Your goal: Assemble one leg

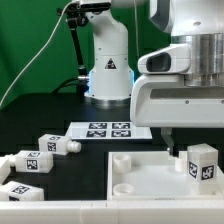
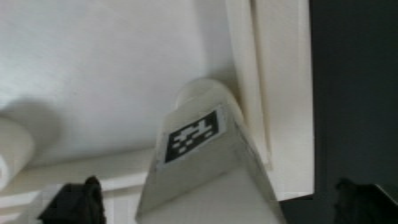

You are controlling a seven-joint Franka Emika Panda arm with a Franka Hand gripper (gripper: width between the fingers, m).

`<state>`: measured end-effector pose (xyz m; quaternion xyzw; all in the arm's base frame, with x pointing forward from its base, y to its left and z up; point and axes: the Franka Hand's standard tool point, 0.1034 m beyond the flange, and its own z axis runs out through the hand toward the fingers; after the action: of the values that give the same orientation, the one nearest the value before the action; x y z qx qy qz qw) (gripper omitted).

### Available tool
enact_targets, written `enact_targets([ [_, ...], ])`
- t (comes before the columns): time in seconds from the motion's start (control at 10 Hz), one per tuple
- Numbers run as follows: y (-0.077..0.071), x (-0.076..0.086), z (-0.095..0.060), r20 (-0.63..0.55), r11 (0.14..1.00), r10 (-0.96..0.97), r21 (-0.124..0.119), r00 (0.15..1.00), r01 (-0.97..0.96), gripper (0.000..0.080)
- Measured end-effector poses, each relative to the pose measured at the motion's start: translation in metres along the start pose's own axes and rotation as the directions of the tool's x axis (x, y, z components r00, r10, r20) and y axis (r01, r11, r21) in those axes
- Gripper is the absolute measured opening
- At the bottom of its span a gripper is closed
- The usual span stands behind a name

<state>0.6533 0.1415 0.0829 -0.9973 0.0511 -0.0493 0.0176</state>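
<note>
The leg (image 2: 199, 160), a smooth white square post with a black tag, stands upright in the tray (image 1: 140, 180), by its corner on the exterior view's right. The gripper (image 2: 210, 203) straddles it, jaws wide, touching nothing. Three spare legs (image 1: 38, 160) lie on the black table (image 1: 40, 125). Beyond, the marker board (image 1: 108, 130), arm base and green backdrop.

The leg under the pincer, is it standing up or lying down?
Upright: the leg stands on end on the white tray piece, its tagged side face vertical.

Bright even light in both views, low resolution; the wrist view is soft and blurred throughout.
</note>
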Motion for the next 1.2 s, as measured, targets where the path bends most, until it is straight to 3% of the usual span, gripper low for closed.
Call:
enact_targets([
  [0.4,0.0032,0.0018,-0.0002,-0.004,0.957,-0.29,-0.026,0.957,0.289,0.0649],
  [0.6,0.0033,0.0017,0.0001,-0.004,0.962,-0.272,-0.026,0.962,0.272,0.0387],
  [0.7,0.0032,0.0017,0.0,-0.005,0.963,-0.27,-0.026,0.963,0.269,0.0387],
  [0.8,0.0032,0.0017,0.0,-0.005,0.97,-0.244,-0.025,0.97,0.243,0.0282],
  [1.0,0.0033,0.0017,0.0,-0.005,0.97,-0.241,-0.025,0.971,0.241,0.0282],
  [1.2,0.0024,0.0014,0.0002,-0.008,0.995,-0.099,-0.021,0.995,0.099,0.0282],
])
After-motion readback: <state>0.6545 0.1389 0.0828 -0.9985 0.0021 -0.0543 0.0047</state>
